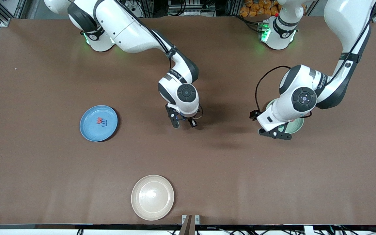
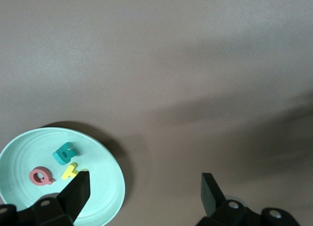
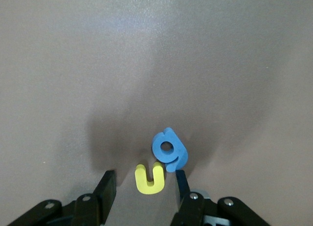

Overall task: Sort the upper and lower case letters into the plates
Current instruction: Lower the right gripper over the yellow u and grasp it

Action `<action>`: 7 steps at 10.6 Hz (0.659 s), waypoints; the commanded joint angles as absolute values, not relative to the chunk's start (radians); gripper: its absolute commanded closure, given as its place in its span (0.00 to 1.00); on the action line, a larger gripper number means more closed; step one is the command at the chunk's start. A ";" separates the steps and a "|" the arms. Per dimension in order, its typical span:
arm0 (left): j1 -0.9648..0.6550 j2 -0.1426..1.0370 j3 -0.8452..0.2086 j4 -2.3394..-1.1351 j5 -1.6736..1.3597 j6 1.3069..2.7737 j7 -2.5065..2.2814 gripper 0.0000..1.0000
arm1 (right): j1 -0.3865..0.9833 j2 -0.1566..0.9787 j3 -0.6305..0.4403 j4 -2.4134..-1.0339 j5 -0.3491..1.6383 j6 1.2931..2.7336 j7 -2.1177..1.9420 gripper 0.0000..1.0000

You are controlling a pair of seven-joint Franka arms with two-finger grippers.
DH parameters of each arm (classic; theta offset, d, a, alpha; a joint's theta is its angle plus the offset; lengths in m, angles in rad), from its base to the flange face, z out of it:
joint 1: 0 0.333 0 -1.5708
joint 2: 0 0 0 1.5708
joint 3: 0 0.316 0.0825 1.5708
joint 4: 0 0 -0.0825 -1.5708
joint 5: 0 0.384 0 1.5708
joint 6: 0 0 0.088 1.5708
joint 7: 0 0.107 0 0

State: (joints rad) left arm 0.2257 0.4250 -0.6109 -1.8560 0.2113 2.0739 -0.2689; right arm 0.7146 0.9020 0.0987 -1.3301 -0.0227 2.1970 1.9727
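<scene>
Lowercase yellow u (image 3: 149,180) lies flat on the table (image 1: 44,169) between my right gripper's (image 1: 184,123) spread fingers, blue g (image 3: 170,149) touching it at one o'clock. My left gripper (image 1: 275,133) waits wide open over the mint plate (image 2: 105,174).

Landmark: empty plate (image 1: 152,197), nearest the camera. Plate with two letters (image 1: 98,123): farther, toward right arm's end. Plate with three letters (image 2: 105,173): farther, toward left arm's end. Two loose letters (image 3: 161,165): on counter (image 1: 44,176).
</scene>
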 commanded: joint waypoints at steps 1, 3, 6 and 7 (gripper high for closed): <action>0.229 0.431 -0.612 -1.844 0.189 2.057 -0.261 0.00 | 0.721 0.908 0.097 -1.328 -0.028 2.210 1.991 0.43; 0.229 0.431 -0.612 -1.844 0.190 2.057 -0.261 0.00 | 0.716 0.908 0.097 -1.328 -0.025 2.220 1.991 0.43; 0.229 0.433 -0.612 -1.844 0.190 2.057 -0.261 0.00 | 0.719 0.913 0.098 -1.328 -0.025 2.218 1.991 0.43; 0.229 0.433 -0.612 -1.844 0.190 2.057 -0.261 0.00 | 0.721 0.914 0.098 -1.328 -0.025 2.218 1.991 0.43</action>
State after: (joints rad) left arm 0.2265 0.4287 -0.6104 -1.8560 0.2113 2.0739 -0.2689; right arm 0.7146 0.9036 0.0989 -1.3311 -0.0220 2.2066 1.9730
